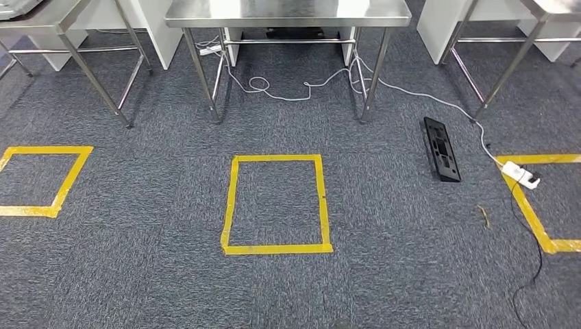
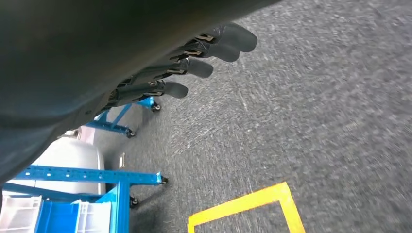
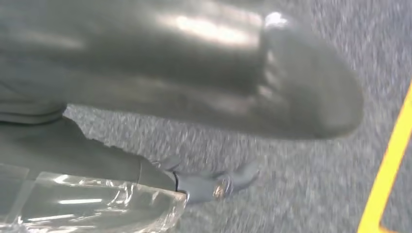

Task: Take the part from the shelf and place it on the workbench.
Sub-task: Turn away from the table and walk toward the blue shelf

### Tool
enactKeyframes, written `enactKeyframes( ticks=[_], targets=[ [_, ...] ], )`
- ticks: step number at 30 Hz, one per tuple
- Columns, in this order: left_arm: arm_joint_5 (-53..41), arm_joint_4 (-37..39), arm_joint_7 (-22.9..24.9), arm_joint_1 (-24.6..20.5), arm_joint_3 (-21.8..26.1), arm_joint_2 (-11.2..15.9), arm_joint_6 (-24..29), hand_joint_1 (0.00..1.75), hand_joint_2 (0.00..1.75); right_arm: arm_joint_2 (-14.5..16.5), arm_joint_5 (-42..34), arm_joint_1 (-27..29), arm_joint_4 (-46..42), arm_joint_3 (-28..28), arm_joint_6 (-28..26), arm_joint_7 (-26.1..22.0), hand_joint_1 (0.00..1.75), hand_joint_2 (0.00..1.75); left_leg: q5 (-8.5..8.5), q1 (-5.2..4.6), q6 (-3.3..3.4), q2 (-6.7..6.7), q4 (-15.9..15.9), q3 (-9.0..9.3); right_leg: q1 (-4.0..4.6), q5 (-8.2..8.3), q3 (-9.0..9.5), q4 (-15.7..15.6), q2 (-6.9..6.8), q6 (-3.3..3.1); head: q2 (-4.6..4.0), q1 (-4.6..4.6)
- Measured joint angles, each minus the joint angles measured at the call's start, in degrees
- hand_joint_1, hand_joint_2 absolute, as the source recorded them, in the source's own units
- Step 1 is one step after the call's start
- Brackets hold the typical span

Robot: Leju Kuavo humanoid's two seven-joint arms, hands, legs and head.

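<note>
My right hand [image 3: 204, 187] grips a clear-bagged part [image 3: 92, 206]; left hand [image 2: 194, 63] empty, fingers apart; I walk steady to worktop [image 1: 288, 12].

Left hand [image 2: 194, 63] empty, fingers spread — blue rack [image 2: 97, 189] near

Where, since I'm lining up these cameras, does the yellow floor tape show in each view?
Head view: yellow tape forms a full square at centre, with part-squares at both side edges.
Left wrist view: one corner at the bottom, right of centre.
Right wrist view: a slanted strip along the right edge.
Shared landmark: the grey carpet. Which square each wrist view shows can't be told.
</note>
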Motion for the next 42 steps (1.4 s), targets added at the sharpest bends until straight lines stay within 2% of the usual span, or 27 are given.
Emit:
enactKeyframes(
  ticks=[2,5,6,7,8,10,11,13,14,17,18,20,21,22,23,24,25,27,29,32,34,36,37,38,39,40,42],
  targets=[
    [0.14,0.00,0.15,-0.03,0.09,-0.11,0.03,0.00,0.00,0.09,0.16,-0.08,-0.01,-0.01,0.15,0.10,0.00,0.00,1.21,0.58,-0.05,-0.97,-2.08,0.82,0.13,-1.10,-0.76,1.64,1.40,0.07,0.00,0.10],
    [0.25,0.00,0.36,-0.17,0.23,-0.45,0.07,0.00,0.00,-0.32,0.32,-0.09,-0.02,-0.02,0.36,0.33,0.00,0.00,2.22,0.89,-0.66,-2.57,-3.07,0.66,-0.61,-5.68,-5.45,11.65,4.19,0.07,-0.01,0.21],
    [0.38,0.01,0.39,-0.15,0.33,-0.56,0.02,0.00,0.00,-0.51,0.31,0.01,-0.02,-0.04,0.37,0.45,0.00,0.00,2.33,0.92,-0.87,-3.11,-3.04,0.46,-0.93,-6.66,-6.86,14.55,4.38,0.42,-0.02,0.24],
    [0.58,0.01,0.32,-0.10,0.47,-0.65,-0.16,0.00,0.00,-0.68,0.24,0.11,-0.02,-0.06,0.37,0.54,0.00,0.00,2.42,0.96,-1.07,-3.57,-3.02,0.34,-1.28,-6.71,-7.34,15.47,4.42,1.02,-0.01,0.23],
    [0.87,0.01,0.14,-0.05,0.64,-0.67,-0.40,0.00,0.00,-0.83,0.14,0.18,-0.02,-0.09,0.37,0.62,0.00,0.00,2.47,1.05,-1.31,-3.97,-2.95,0.29,-1.62,-5.76,-6.60,13.93,4.42,1.80,-0.01,0.23],
    [1.71,0.01,-0.56,0.01,1.14,-0.56,-0.86,0.00,0.00,-1.11,-0.14,0.26,-0.02,-0.16,0.28,0.78,0.00,0.00,2.38,1.17,-2.03,-4.61,-2.59,0.19,-2.30,-2.46,-2.74,5.91,4.56,3.31,-0.01,0.30],
    [2.15,0.01,-0.92,0.02,1.41,-0.42,-0.83,0.00,0.00,-1.23,-0.29,0.32,-0.02,-0.21,0.18,0.85,0.00,0.00,2.19,1.11,-2.52,-4.82,-2.26,0.10,-2.40,-1.17,-1.10,2.33,4.73,3.54,-0.02,0.33],
    [3.10,-0.02,-1.69,0.05,2.09,0.22,-0.12,0.00,0.00,-1.54,-0.69,0.53,-0.02,-0.41,-0.05,0.96,0.00,0.00,1.87,0.96,-3.48,-4.99,-1.77,-0.11,-2.33,-0.20,0.15,-0.73,5.01,2.76,-0.01,0.28],
    [3.63,-0.03,-2.04,0.07,2.49,0.56,0.38,0.00,0.00,-1.72,-0.93,0.68,-0.02,-0.56,-0.15,0.99,0.00,0.00,1.79,1.01,-3.89,-5.02,-1.69,-0.17,-2.11,-0.09,0.14,-0.71,5.05,2.13,-0.01,0.24],
    [4.75,-0.06,-2.69,0.15,3.71,1.51,1.32,0.00,0.00,-2.17,-1.46,1.06,-0.02,-1.09,-0.25,1.02,0.00,0.00,0.76,1.52,-4.85,-4.36,-0.09,-0.90,-2.55,0.38,0.58,-0.80,4.85,0.71,-0.01,0.13],
    [4.91,-0.07,-2.76,0.17,3.99,1.78,1.45,0.00,0.00,-2.28,-1.55,1.16,-0.02,-1.26,-0.28,1.03,0.00,0.00,-0.74,1.64,-5.13,-3.92,2.25,-1.88,-2.72,0.51,0.71,-0.85,4.72,0.41,-0.01,0.03],
    [5.28,-0.07,-2.81,0.18,4.51,2.21,1.56,0.00,0.00,-2.53,-1.69,1.36,-0.02,-1.58,-0.37,1.07,0.00,0.00,-4.78,1.83,-5.68,-3.25,9.76,-5.23,-2.50,0.48,0.75,-0.82,4.41,0.09,-0.01,-0.17],
    [5.54,-0.07,-2.81,0.18,4.80,2.39,1.57,0.00,0.00,-2.66,-1.77,1.47,-0.02,-1.74,-0.42,1.10,0.00,0.00,-6.19,1.93,-5.87,-3.15,13.32,-6.93,-2.37,0.43,0.76,-0.80,4.24,0.03,0.00,-0.17],
    [5.89,-0.07,-2.81,0.19,5.13,2.54,1.56,0.00,0.00,-2.79,-1.86,1.57,-0.02,-1.87,-0.45,1.15,0.00,0.00,-6.52,2.02,-5.96,-3.07,15.22,-7.89,-2.29,0.38,0.78,-0.79,4.11,-0.03,-0.01,-0.17],
    [6.26,-0.08,-2.80,0.20,5.47,2.69,1.55,0.00,0.00,-2.90,-1.96,1.64,-0.02,-1.97,-0.47,1.24,0.00,0.00,-5.71,2.09,-5.96,-2.99,14.87,-7.74,-2.24,0.33,0.84,-0.78,4.02,-0.07,-0.01,-0.18],
    [6.60,-0.08,-2.79,0.20,5.82,2.85,1.55,0.00,0.00,-3.00,-2.04,1.69,-0.02,-2.07,-0.48,1.32,0.00,0.00,-3.92,2.12,-5.85,-2.85,12.17,-6.44,-2.23,0.25,0.95,-0.78,3.98,-0.06,-0.01,-0.19],
    [6.95,-0.09,-2.78,0.20,6.15,2.99,1.56,0.00,0.00,-3.07,-2.10,1.71,-0.02,-2.13,-0.48,1.40,0.00,0.00,-1.80,2.13,-5.63,-2.55,8.07,-4.39,-2.21,0.16,1.07,-0.79,3.97,-0.02,-0.01,-0.21],
    [7.48,-0.09,-2.78,0.12,6.73,3.18,1.57,0.00,0.00,-3.13,-2.14,1.71,-0.02,-2.19,-0.48,1.51,0.00,0.00,0.63,1.87,-5.19,-2.01,1.35,-1.07,-1.87,-0.06,1.14,-0.77,3.93,0.31,0.00,-0.18],
    [7.91,-0.09,-2.85,0.07,7.19,3.20,1.49,0.00,0.00,-3.19,-2.19,1.75,-0.02,-2.28,-0.48,1.58,0.00,0.00,0.63,1.44,-4.75,-2.00,-0.21,-0.47,-1.55,-0.17,1.03,-0.85,3.74,0.86,0.01,-0.15],
    [8.21,-0.09,-2.91,0.09,7.67,2.84,1.03,0.00,0.00,-3.31,-2.43,1.78,-0.02,-2.68,-0.48,1.64,0.00,0.00,1.18,1.38,-3.56,-2.54,-1.12,-0.25,-1.47,-0.69,0.60,-0.23,3.55,1.69,-0.01,-0.15],
    [8.10,-0.09,-2.87,0.08,7.95,2.46,0.63,0.00,0.00,-3.47,-2.62,1.78,-0.02,-2.97,-0.48,1.68,0.00,0.00,1.61,1.50,-2.79,-2.81,-1.76,-0.03,-1.45,-3.03,-1.85,4.44,3.81,1.35,0.00,-0.01],
    [7.91,-0.08,-2.69,0.07,8.13,2.16,0.09,0.00,0.00,-3.60,-2.73,1.91,-0.02,-3.20,-0.48,1.81,0.00,0.00,1.67,1.27,-2.43,-3.14,-1.77,-0.18,-1.48,-6.00,-5.90,12.06,4.04,0.85,0.00,0.13],
    [7.85,-0.08,-2.55,0.09,8.19,1.92,-0.16,0.00,0.00,-3.66,-2.76,2.01,-0.02,-3.33,-0.48,1.96,0.00,0.00,1.69,1.14,-2.34,-3.37,-1.75,-0.23,-1.49,-6.65,-7.39,14.68,4.12,0.92,-0.01,0.14],
    [7.81,-0.07,-2.36,0.11,8.22,1.63,-0.37,0.00,0.00,-3.73,-2.76,2.12,-0.02,-3.45,-0.47,2.14,0.00,0.00,1.68,1.04,-2.32,-3.63,-1.73,-0.26,-1.49,-6.42,-7.87,15.28,4.19,1.23,-0.01,0.16],
    [7.77,-0.07,-2.19,0.13,8.25,1.31,-0.48,0.00,0.00,-3.81,-2.77,2.18,-0.02,-3.55,-0.46,2.34,0.00,0.00,1.69,0.95,-2.33,-3.88,-1.70,-0.25,-1.49,-5.30,-7.13,13.54,4.24,1.68,-0.01,0.18],
    [7.74,-0.07,-2.05,0.13,8.26,0.93,-0.52,0.00,0.00,-3.90,-2.79,2.19,-0.02,-3.61,-0.46,2.55,0.00,0.00,1.70,0.89,-2.35,-4.12,-1.67,-0.20,-1.49,-3.66,-5.36,9.86,4.34,2.10,-0.01,0.18],
    [7.68,-0.07,-1.92,0.12,8.26,0.35,-0.52,0.00,0.00,-4.01,-2.79,2.08,-0.02,-3.68,-0.46,2.77,0.00,0.00,1.60,0.63,-2.60,-4.48,-1.42,-0.17,-1.39,-0.75,-1.70,2.11,4.77,2.17,-0.01,0.19]
  ],
)
